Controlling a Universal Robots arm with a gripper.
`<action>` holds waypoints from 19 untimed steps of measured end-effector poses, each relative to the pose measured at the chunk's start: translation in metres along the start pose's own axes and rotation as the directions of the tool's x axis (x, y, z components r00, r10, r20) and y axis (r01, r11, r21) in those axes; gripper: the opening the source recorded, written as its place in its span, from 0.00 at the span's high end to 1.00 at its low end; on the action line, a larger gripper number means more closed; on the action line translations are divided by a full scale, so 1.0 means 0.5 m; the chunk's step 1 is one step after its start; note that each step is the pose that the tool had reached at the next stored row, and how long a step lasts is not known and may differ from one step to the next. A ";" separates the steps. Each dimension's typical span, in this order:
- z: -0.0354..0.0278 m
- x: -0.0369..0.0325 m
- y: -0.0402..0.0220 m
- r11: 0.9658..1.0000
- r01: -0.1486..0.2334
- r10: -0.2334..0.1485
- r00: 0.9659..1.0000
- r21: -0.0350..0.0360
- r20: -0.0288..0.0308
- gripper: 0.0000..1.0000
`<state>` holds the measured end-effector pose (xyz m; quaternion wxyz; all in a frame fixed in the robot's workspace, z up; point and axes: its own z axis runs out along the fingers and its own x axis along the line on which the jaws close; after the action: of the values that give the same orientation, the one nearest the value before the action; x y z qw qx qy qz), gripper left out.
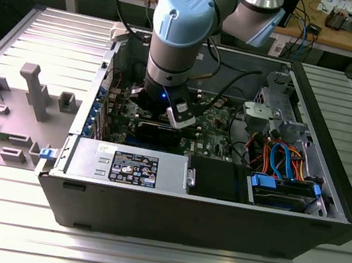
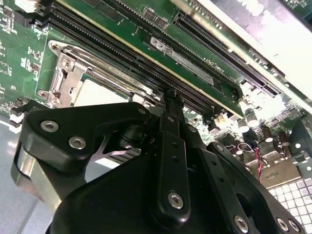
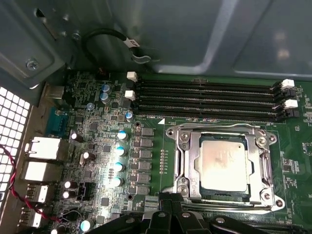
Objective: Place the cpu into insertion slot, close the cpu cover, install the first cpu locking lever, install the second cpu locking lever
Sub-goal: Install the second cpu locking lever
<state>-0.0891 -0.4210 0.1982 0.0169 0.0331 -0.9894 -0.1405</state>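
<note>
First wrist view: we saw the cpu [image 3: 223, 163] seated under the cover [image 3: 187, 161], lower right; thin, fragile, edge-held; gripper [image 3: 170, 207] closed, empty.

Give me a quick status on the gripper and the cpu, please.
Gripper low over the motherboard, at the socket's edge. Cpu seated in the insertion slot, cpu cover down around it. Nothing on the chip.

The cpu [image 3: 223, 165] has a dull, faintly smudged silver-grey metal top, framed by the shinier bare-metal cpu cover [image 3: 222, 168] on a matt green circuit board [image 3: 97, 146], while the gripper [image 2: 170, 105] is matt black with bright steel screws.
</note>
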 end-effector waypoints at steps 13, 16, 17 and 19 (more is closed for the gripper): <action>0.008 0.001 0.006 1.000 -0.001 0.001 1.000 0.015 0.000 0.89; 0.004 0.001 0.007 1.000 -0.001 0.001 1.000 0.018 -0.001 0.89; 0.001 0.002 0.007 1.000 -0.001 0.001 1.000 0.020 -0.001 0.89; -0.003 0.002 0.009 1.000 -0.001 0.001 1.000 0.018 -0.001 0.89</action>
<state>-0.0904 -0.4174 0.2011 0.0172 0.0329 -0.9906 -0.1315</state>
